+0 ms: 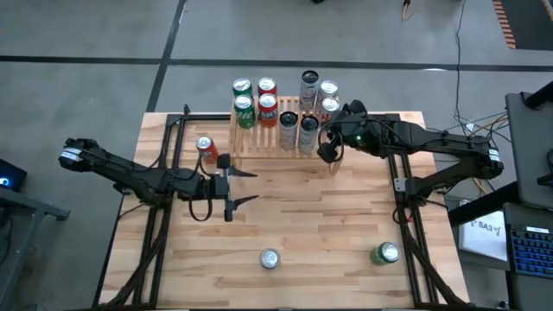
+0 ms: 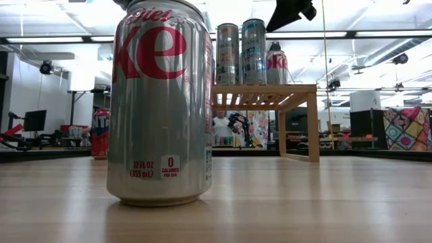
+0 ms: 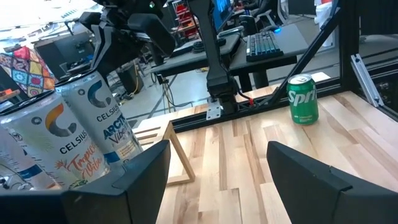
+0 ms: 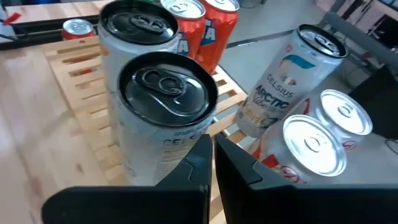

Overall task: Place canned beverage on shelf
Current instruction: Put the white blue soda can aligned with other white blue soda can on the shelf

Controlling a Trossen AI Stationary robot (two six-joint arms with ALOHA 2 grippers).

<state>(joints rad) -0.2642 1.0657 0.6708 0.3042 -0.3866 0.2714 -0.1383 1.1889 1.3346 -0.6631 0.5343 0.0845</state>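
From above, you see a light wood tabletop [image 1: 294, 225] with the slatted wooden shelf [image 1: 259, 142] at its far edge. Nine cans stand on the shelf: two green, two red, and five silver or dark-topped. A red can [image 1: 206, 149] stands on the tabletop just left of the shelf. Well in front of the shelf, near the tabletop's front edge, stand a silver can [image 1: 270, 258] and a green can [image 1: 386, 252]. Your left tool [image 1: 242, 187] sits in front of the shelf, its fingers spread wide and holding nothing. Your right tool [image 1: 330, 156] hangs at the shelf's right end, beside the silver cans.

From tabletop height, a Diet Coke can [image 2: 160, 101] fills the foreground, upright. Behind it the shelf [image 2: 266, 94] carries three visible cans, and a red can [image 2: 100, 133] stands left of the shelf.

Through the left wrist camera, the left tool's two fingers [image 3: 146, 177] stand well apart. Two Celsius cans [image 3: 93, 124] stand on the shelf, and a Sprite can [image 3: 303, 99] stands apart from the shelf on the tabletop.

Through the right wrist camera, the right tool's fingers [image 4: 199, 168] are pressed together, gripping nothing, just beside a dark-topped Celsius can [image 4: 163, 118] on the shelf [image 4: 74, 68].
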